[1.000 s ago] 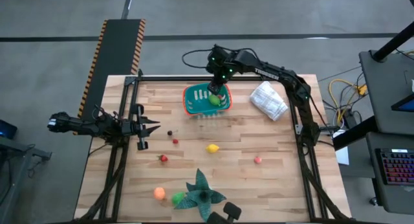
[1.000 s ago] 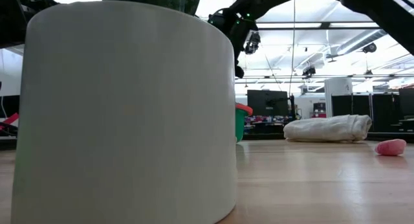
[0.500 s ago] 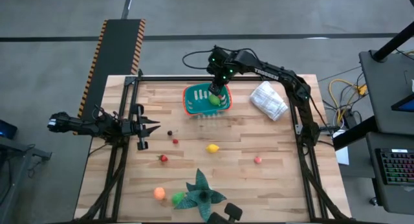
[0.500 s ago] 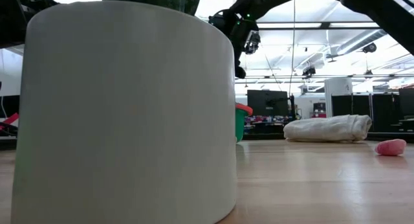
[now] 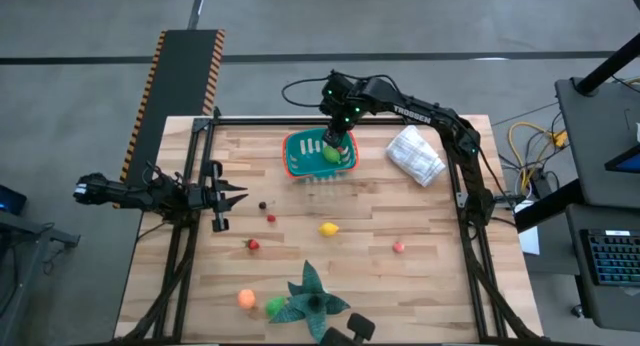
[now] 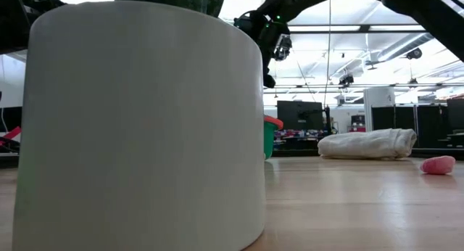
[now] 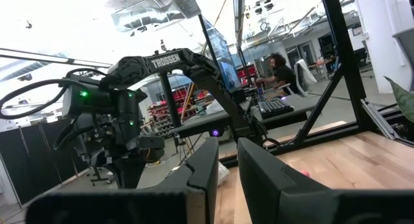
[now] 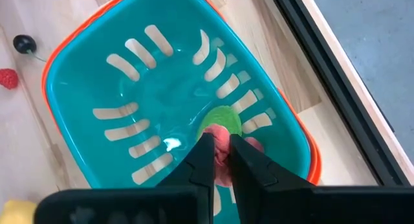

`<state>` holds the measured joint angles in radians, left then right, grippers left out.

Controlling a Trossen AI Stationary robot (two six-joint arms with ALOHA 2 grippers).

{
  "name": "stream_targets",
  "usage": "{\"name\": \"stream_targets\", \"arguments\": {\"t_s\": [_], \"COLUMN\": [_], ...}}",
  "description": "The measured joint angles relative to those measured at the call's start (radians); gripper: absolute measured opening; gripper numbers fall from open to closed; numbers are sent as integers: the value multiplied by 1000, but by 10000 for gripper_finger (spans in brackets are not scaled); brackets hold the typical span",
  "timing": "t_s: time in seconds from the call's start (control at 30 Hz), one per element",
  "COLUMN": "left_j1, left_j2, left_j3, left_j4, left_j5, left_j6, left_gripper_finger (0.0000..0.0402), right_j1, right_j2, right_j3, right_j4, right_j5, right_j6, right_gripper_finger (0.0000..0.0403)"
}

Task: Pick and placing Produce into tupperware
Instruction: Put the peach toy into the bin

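Nothing is shifting since the earlier frame: the right gripper point(image 8: 218, 160) is holding over the tupperware point(image 5: 320, 154) at twelve o'clock, fingers apparently pinching a pink produce piece point(image 8: 221, 153), release pending.

The left gripper point(image 5: 228, 194) is waiting at nine o'clock of the desk point(image 5: 420, 276), fingers slightly open.

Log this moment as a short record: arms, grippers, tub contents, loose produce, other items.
right gripper: above the teal tub, shut on a pink piece
left gripper: slightly open, waiting at the table's left edge, holding nothing
tub contents: green piece
loose produce: yellow piece, pink piece, two red pieces, dark piece, orange piece, green piece
other items: white cloth, leafy star
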<state>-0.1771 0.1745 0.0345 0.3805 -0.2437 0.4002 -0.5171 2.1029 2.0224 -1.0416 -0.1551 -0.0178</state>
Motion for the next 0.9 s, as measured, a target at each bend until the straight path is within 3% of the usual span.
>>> {"name": "stream_targets", "arguments": {"t_s": [0.9], "left_j1": [0], "left_j2": [0], "left_j3": [0], "left_j4": [1], "left_j5": [0], "left_j6": [0], "left_gripper_finger": [46], "right_j1": [7], "right_j2": [8], "right_j3": [-81], "right_j4": [38], "right_j5": [52], "right_j6": [17], "right_gripper_finger": [24]}}
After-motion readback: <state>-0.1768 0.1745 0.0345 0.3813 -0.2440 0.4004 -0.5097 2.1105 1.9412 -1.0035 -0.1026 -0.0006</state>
